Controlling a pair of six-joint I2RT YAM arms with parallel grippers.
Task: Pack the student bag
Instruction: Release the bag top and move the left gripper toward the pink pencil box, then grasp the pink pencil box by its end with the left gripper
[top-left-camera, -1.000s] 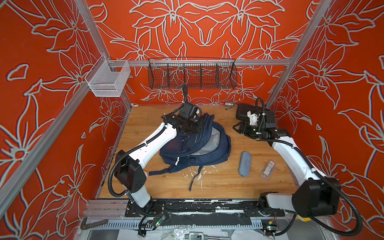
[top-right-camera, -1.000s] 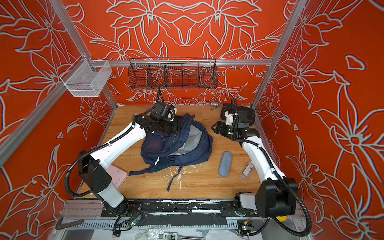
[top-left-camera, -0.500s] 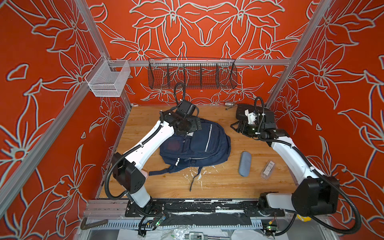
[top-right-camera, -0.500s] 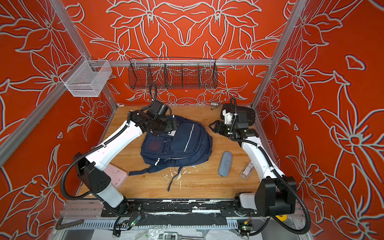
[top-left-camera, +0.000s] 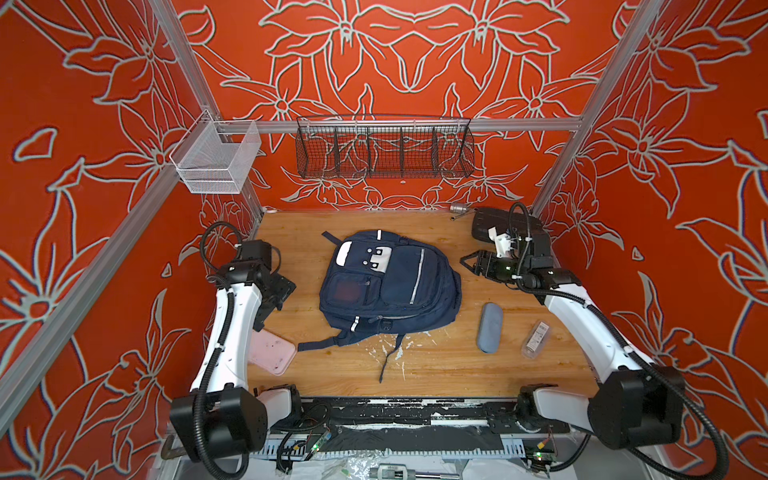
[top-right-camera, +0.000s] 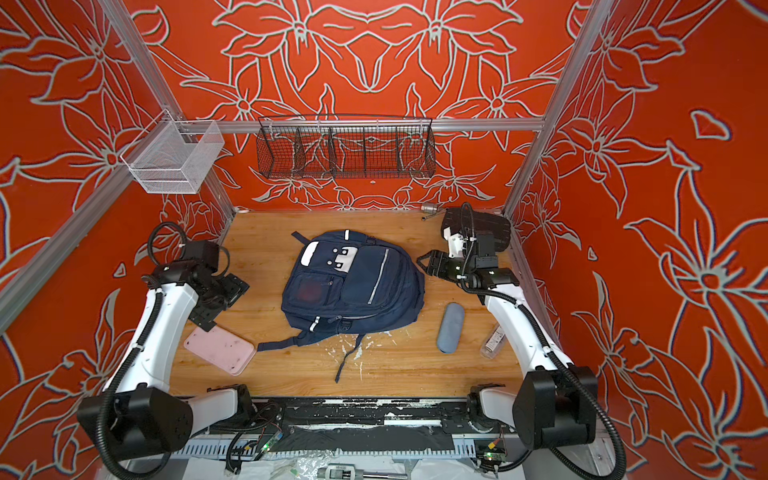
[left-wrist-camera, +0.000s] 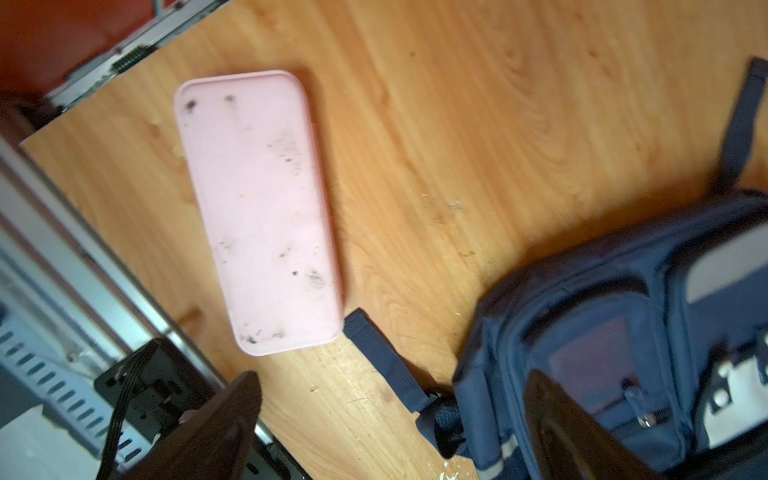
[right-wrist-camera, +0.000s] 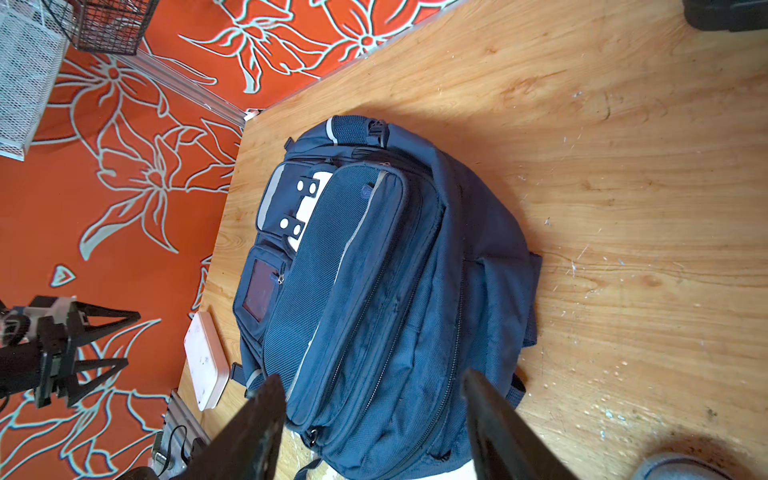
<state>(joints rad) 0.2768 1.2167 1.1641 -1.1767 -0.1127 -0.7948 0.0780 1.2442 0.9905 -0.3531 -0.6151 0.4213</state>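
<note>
Nearest you on the left, a pink case (top-left-camera: 272, 351) lies flat on the desk (top-left-camera: 436, 374), partly hidden in both top views by your left arm (top-left-camera: 237, 316). A strap (top-left-camera: 318, 343) of the bag (top-left-camera: 390, 291) ends just beside that case. Near right, a grey case (top-left-camera: 489, 327) and a clear tube (top-left-camera: 536, 338) lie side by side without touching.

Your left jaws hang over the desk between the pink case and the bag, spread wide and empty. The left wrist view shows both fingers (left-wrist-camera: 224, 428) with only wood, strap and the bag's edge between them.

The bag lies flat mid-desk, pockets up, white patch at its far end, zips looking closed. Your right jaws hover just right of its far corner, clear of it, parted with nothing in them.

Further back on the right, a black case (top-left-camera: 498, 222) sits partly behind your right arm (top-left-camera: 582, 316). A white basket (top-left-camera: 216, 162) hangs on the left rail and a black basket (top-left-camera: 384, 151) on the far rail.
</note>
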